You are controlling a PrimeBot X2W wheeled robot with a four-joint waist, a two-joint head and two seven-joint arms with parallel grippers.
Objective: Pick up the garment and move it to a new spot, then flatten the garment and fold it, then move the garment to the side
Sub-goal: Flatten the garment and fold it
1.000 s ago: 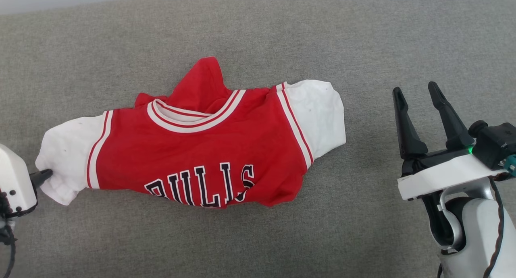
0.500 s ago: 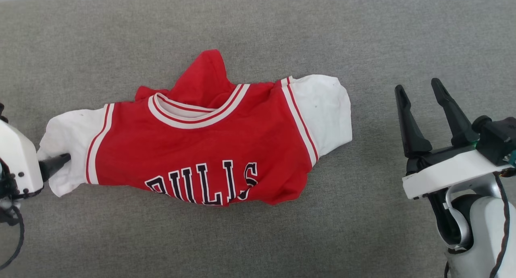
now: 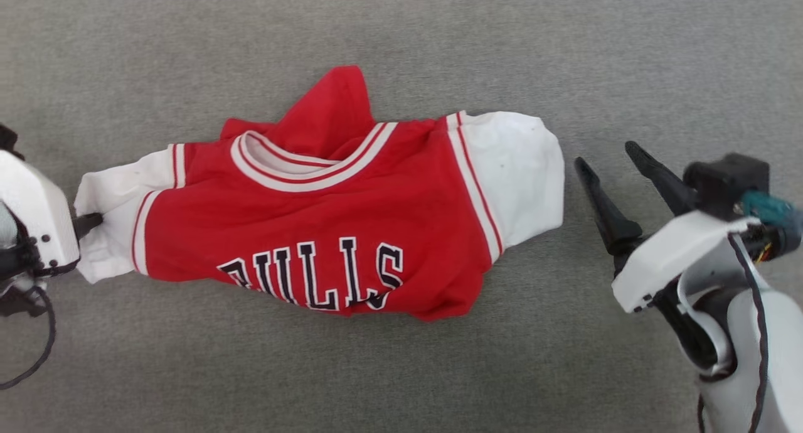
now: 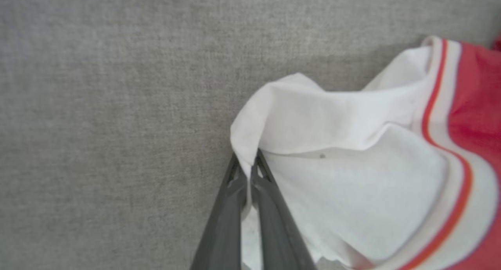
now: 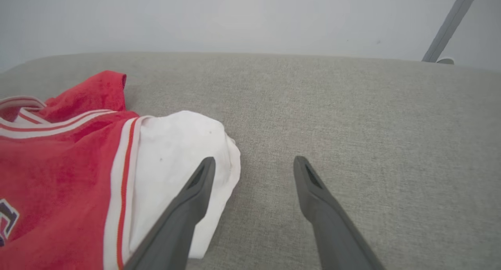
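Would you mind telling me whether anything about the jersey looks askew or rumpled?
Yes: the jersey lies crumpled, not flat. A red flap sticks out past the collar, the lettering is tucked under along its lower edge, and the white sleeve bunches where the left tool pinches it.

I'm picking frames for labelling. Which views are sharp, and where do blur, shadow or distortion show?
Head view: even, soft light, lettering on the garment crisp, no glare. Left wrist view: soft, the left gripper blurred near the lens, faint shadow beside the sleeve. Right wrist view: wide-angle bending at the far edge of the grey surface, the right gripper slightly soft.
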